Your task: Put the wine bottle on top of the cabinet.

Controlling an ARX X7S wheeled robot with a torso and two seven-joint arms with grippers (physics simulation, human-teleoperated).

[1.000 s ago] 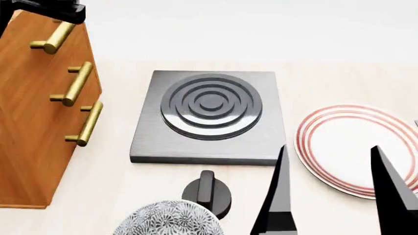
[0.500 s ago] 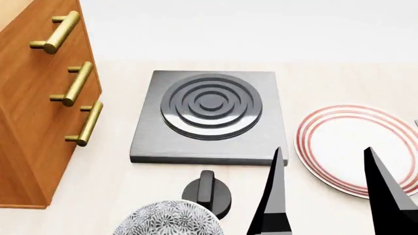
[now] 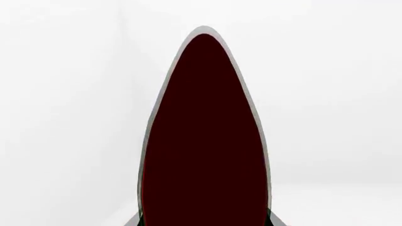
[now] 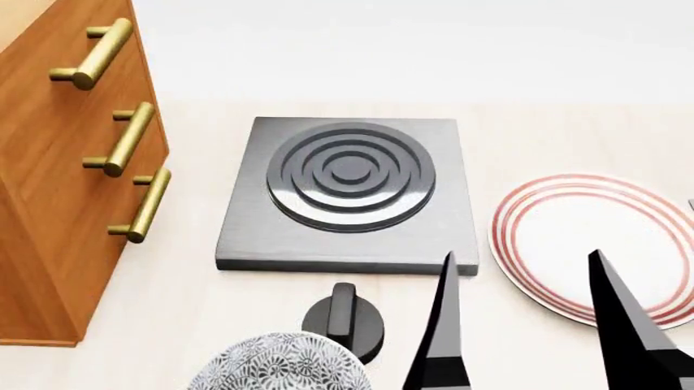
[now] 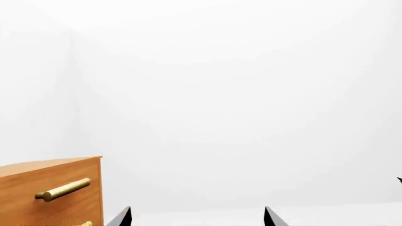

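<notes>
A dark red, glass-edged oval fills my left pincer's view; its grip I cannot tell. My right pincer gapes over the pale counter, right of the orange-brown wooden cabinet.

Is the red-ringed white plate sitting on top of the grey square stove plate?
No, the red-ringed white plate lies on the pale table beside the grey square stove plate.

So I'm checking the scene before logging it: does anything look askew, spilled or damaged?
Nothing stands out. The cabinet, burner plate, striped plate and patterned bowl sit flat and intact. A dark red shape fills the left wrist view; what it is cannot be told.
</notes>
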